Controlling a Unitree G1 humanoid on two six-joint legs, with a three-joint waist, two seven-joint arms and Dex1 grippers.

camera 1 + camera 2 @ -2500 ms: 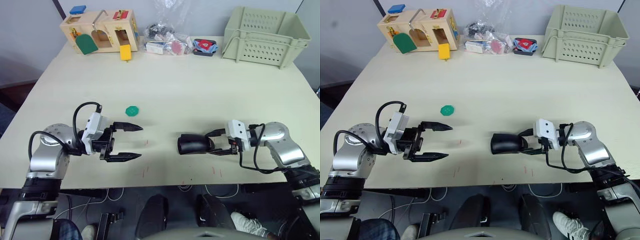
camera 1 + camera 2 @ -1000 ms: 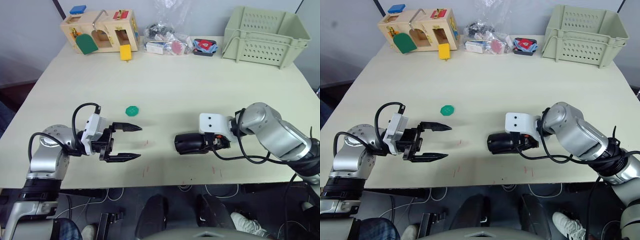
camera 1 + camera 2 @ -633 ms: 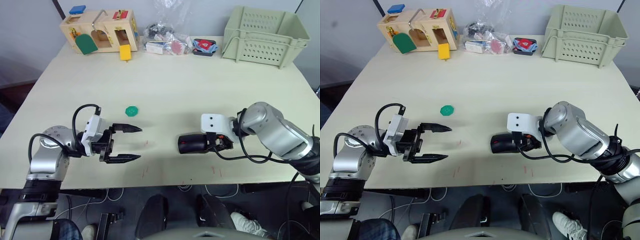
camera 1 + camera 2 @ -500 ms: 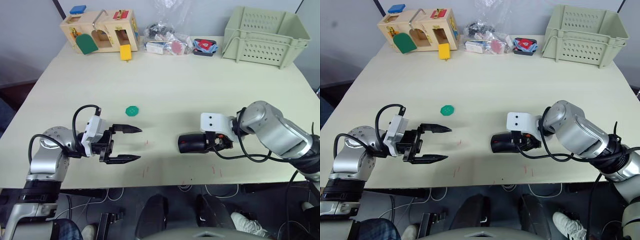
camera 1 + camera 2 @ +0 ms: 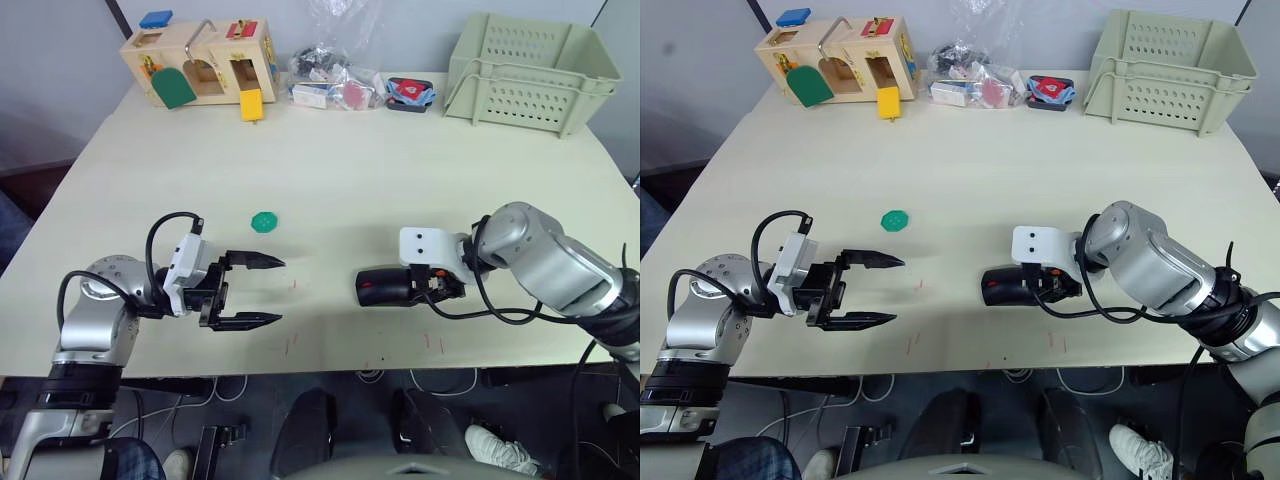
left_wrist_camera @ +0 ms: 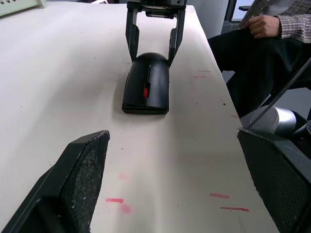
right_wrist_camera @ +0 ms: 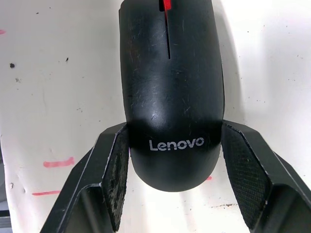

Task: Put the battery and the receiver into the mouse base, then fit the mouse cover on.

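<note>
The black mouse (image 5: 385,287) lies on the table near its front edge, its red wheel (image 6: 146,91) pointing toward my left gripper. The glossy mouse cover (image 7: 172,97), with pale Lenovo lettering at its rear, sits on the mouse base (image 6: 145,105). My right gripper (image 7: 175,125) is shut on the mouse's rear end, one finger against each side. My left gripper (image 5: 281,290) is open and holds nothing, a hand's width to the left of the mouse. The battery and the receiver are out of view.
A green disc (image 5: 263,220) lies beyond the left gripper. Along the far edge stand a wooden toy box (image 5: 200,60), plastic bags (image 5: 335,80), a small tray (image 5: 410,93) and a pale basket (image 5: 530,70). A seated person (image 6: 262,24) is beside the table.
My right arm has turned its wrist over and lifted its elbow while holding the mouse, which shifted slightly. In the last half second nothing moved. The left gripper stayed put.
</note>
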